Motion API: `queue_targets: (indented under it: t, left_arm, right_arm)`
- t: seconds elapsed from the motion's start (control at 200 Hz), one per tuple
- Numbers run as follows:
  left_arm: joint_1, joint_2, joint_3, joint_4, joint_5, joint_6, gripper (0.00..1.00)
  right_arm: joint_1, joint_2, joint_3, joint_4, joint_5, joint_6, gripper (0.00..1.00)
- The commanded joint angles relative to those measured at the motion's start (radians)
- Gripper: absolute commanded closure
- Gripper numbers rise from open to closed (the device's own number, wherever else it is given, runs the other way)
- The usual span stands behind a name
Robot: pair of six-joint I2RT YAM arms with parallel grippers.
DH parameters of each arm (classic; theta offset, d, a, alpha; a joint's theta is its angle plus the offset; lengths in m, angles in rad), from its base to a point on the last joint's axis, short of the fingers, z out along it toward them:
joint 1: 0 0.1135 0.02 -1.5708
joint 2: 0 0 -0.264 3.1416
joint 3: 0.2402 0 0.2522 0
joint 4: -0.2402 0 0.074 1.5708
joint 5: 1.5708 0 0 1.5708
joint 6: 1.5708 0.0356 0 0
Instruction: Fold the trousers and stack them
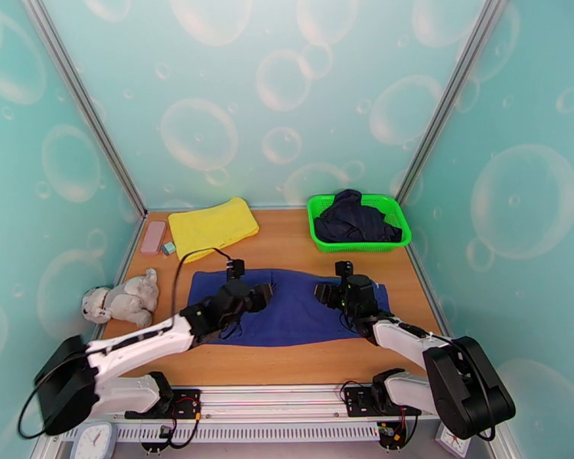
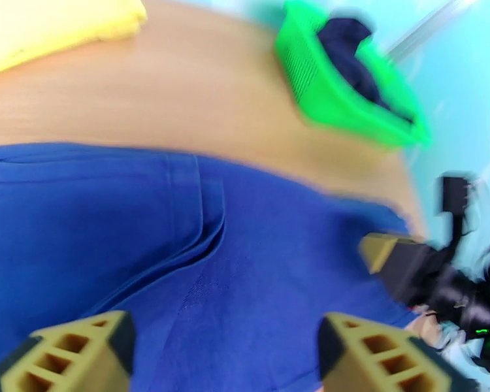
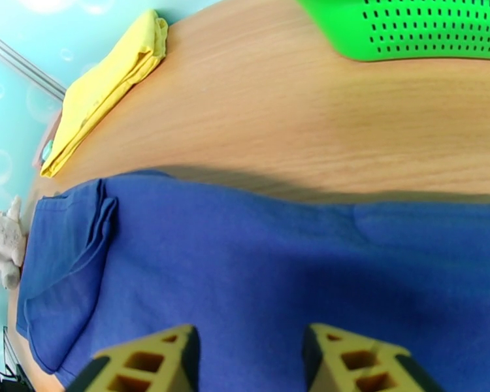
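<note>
Trousers (image 1: 295,319) spread flat, yellow cloth (image 1: 212,226), green basket (image 1: 363,245) beyond

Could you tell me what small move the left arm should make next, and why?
Probably shift the open left claw leftward to the end of the royal-blue soft cloth trousers: they lie flat as one long strip, ungripped, and likely need folding end over end.
</note>
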Motion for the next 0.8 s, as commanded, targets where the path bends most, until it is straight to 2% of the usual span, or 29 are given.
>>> queue_targets:
  t: [0.0, 0.12, 0.28, 0.37, 0.55, 0.795]
  left_arm:
    - [0.062, -0.089, -0.116, -0.034, 0.007, -0.04, 0.19]
    - [0.094, -0.072, -0.18, -0.078, 0.062, -0.102, 0.18]
    - [0.113, -0.013, -0.244, 0.068, 0.133, -0.11, 0.18]
    - [0.116, 0.052, -0.224, 0.084, 0.14, -0.116, 0.18]
    - [0.104, 0.132, -0.224, 0.223, 0.213, -0.123, 0.18]
    - [0.038, 0.207, -0.145, 0.275, 0.256, -0.083, 0.19]
  right_arm:
    - [-0.005, 0.005, 0.006, 0.017, -0.022, -0.026, 0.52]
    - [-0.004, 0.013, 0.011, 0.016, -0.035, -0.027, 0.52]
    - [-0.004, 0.024, 0.012, 0.015, -0.033, -0.031, 0.52]
    - [-0.005, 0.027, 0.012, 0.013, -0.026, -0.032, 0.52]
    - [-0.008, 0.027, 0.013, 0.013, -0.029, -0.033, 0.53]
    - [-0.011, 0.033, 0.015, 0.013, -0.034, -0.033, 0.52]
